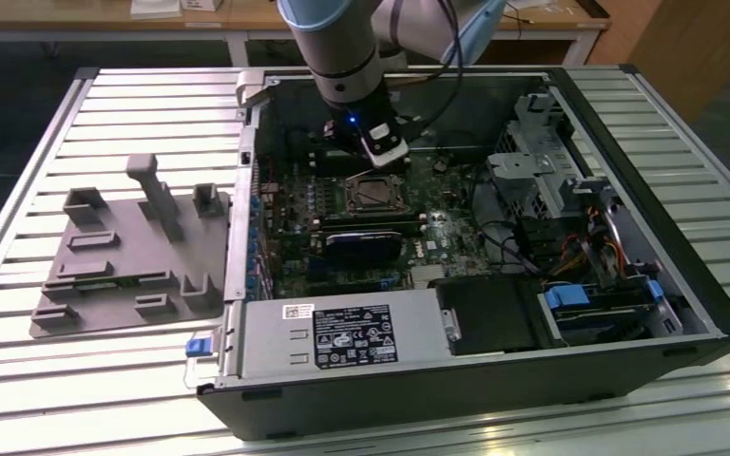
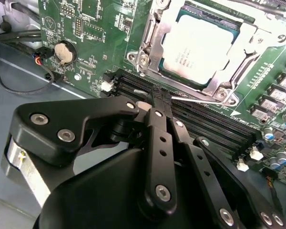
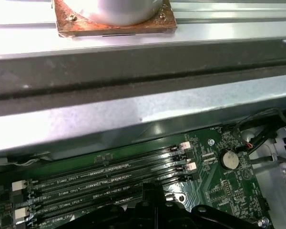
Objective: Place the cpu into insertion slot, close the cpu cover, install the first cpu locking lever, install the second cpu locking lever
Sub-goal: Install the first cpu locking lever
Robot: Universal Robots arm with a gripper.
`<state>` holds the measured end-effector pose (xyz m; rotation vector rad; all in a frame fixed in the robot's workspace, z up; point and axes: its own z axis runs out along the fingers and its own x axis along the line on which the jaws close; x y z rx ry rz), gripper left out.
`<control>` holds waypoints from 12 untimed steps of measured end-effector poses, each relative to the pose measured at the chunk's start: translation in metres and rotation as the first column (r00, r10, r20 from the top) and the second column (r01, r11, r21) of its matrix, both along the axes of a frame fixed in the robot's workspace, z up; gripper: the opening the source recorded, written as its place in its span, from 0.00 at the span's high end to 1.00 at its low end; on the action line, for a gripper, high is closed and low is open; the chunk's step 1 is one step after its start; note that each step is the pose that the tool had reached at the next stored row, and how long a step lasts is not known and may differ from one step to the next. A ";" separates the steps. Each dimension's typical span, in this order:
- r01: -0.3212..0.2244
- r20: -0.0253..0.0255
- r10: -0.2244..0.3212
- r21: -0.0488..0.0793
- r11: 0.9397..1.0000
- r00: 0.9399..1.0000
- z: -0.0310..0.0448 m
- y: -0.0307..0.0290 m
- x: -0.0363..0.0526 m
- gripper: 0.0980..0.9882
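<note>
Work stands at the socket: in the second wrist view the cpu, with its pale silver top, lies flat in the insertion slot, and the cpu cover lies down around it, the chip showing through the cover's square window. The black gripper has its fingers drawn together with no gap visible between the tips. The tips sit right at a thin wire locking lever that runs along the socket's edge, above the long memory slots. Whether the wire is actually pinched cannot be told. In the exterior view the arm comes down from the upper centre of the frame into the open computer case, the gripper just above the socket on the green motherboard. A grey moulded fixture rests on the slatted table at the exterior view's left, well apart from the case's inside.
</note>
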<state>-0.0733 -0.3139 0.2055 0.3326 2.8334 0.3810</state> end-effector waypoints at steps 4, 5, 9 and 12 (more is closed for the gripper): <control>0.019 0.000 -0.019 0.000 1.000 1.000 -0.0008 0.0011 -0.0019 1.00; 0.026 0.000 -0.026 0.000 1.000 1.000 -0.0011 0.0012 -0.0028 1.00; 0.058 0.000 -0.058 0.000 0.998 0.998 -0.0023 0.0018 -0.0046 1.00; 0.092 0.000 -0.092 0.000 0.996 0.996 -0.0036 0.0023 -0.0046 1.00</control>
